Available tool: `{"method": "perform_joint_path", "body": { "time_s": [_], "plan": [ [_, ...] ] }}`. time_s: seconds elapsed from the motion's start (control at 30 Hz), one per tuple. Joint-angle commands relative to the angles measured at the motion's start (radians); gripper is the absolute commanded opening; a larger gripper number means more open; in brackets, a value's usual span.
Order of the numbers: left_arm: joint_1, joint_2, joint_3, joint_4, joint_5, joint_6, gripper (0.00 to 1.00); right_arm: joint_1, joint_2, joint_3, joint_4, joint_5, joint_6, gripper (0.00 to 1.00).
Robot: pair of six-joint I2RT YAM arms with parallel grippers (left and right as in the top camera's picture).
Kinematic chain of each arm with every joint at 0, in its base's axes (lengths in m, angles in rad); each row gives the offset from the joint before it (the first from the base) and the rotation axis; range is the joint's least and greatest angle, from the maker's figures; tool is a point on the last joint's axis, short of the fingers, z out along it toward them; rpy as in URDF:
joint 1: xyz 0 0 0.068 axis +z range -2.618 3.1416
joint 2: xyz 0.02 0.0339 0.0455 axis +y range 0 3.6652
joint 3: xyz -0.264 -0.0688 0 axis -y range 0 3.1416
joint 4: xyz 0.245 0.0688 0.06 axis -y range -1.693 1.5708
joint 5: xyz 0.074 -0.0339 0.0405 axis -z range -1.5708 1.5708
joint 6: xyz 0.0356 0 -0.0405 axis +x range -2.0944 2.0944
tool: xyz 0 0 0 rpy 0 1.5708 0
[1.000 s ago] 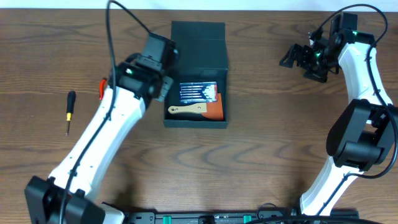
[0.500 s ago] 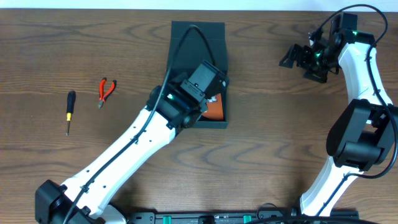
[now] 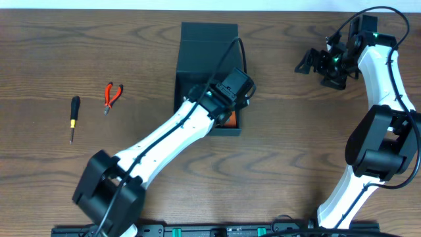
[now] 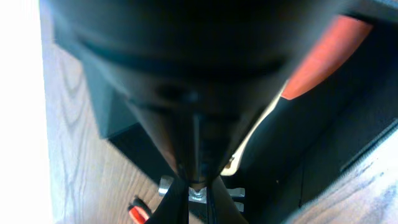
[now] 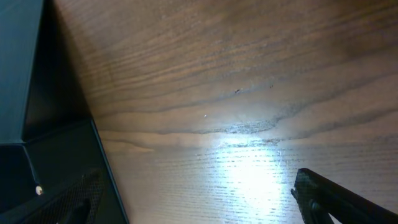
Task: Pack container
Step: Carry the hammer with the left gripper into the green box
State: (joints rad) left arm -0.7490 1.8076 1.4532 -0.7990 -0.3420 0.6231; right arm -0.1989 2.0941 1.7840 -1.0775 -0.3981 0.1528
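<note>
While the table [image 3: 296, 151] spreads brown under everything, the left arm [image 3: 164, 141] is the biggest thing on it, stretching from the near edge up and across to the container [image 3: 209, 46]. The right arm [image 3: 385, 99] stands at the right side and bends toward the far edge. The container sits at the far middle of the table, open side up, with its lid laid back behind it; the left arm's wrist covers part of its right half. The left gripper [image 3: 235, 92] hangs over that right half, clenched; the wrist view is too blurred to tell whether anything is pinched. The right gripper [image 3: 310, 62] hovers over bare wood well to the right of the container, jaws spread wide, released. Red-handled pliers [image 3: 113, 95] lie well left of the container, with a screwdriver [image 3: 74, 118] farther left. An orange piece [image 3: 228, 120] shows in the container's near right corner, just beside the wrist.
</note>
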Motion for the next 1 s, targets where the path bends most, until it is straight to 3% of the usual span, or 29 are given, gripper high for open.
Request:
{"method": "perform_joint_path", "body": {
  "time_s": [0.0,0.33,0.37,0.43,0.53,0.6,0.63,0.73,0.97],
  "plan": [
    [-0.001,0.041,0.008,0.004,0.002,0.056,0.06,0.01,0.012,0.001,-0.004,-0.017,0.011,0.99],
    [0.0,0.166,0.008,0.004,-0.003,0.095,0.06,0.01,0.012,0.001,-0.005,-0.017,0.011,0.99],
    [0.0,0.166,0.008,0.004,-0.003,0.094,0.1,0.01,0.012,0.001,-0.005,-0.017,0.011,0.99],
    [0.0,0.158,0.008,0.005,-0.008,0.088,0.37,0.01,0.012,0.001,-0.005,-0.017,0.011,0.99],
    [0.002,0.139,0.016,0.005,-0.016,0.032,0.52,0.01,0.012,0.001,-0.005,-0.017,0.011,0.99],
    [0.004,0.117,0.018,0.005,-0.015,-0.009,0.82,0.01,0.012,0.001,-0.005,-0.017,0.011,0.99],
    [0.004,0.1,0.019,0.005,-0.014,-0.025,0.88,0.01,0.012,0.001,-0.005,-0.017,0.011,0.99],
    [0.004,0.045,0.019,0.008,-0.015,-0.066,0.94,0.01,0.012,0.001,-0.005,-0.017,0.011,0.99],
    [0.035,-0.087,0.019,0.048,0.011,-0.184,0.98,0.01,0.012,0.001,-0.004,-0.017,0.011,0.99]
  ]
}}
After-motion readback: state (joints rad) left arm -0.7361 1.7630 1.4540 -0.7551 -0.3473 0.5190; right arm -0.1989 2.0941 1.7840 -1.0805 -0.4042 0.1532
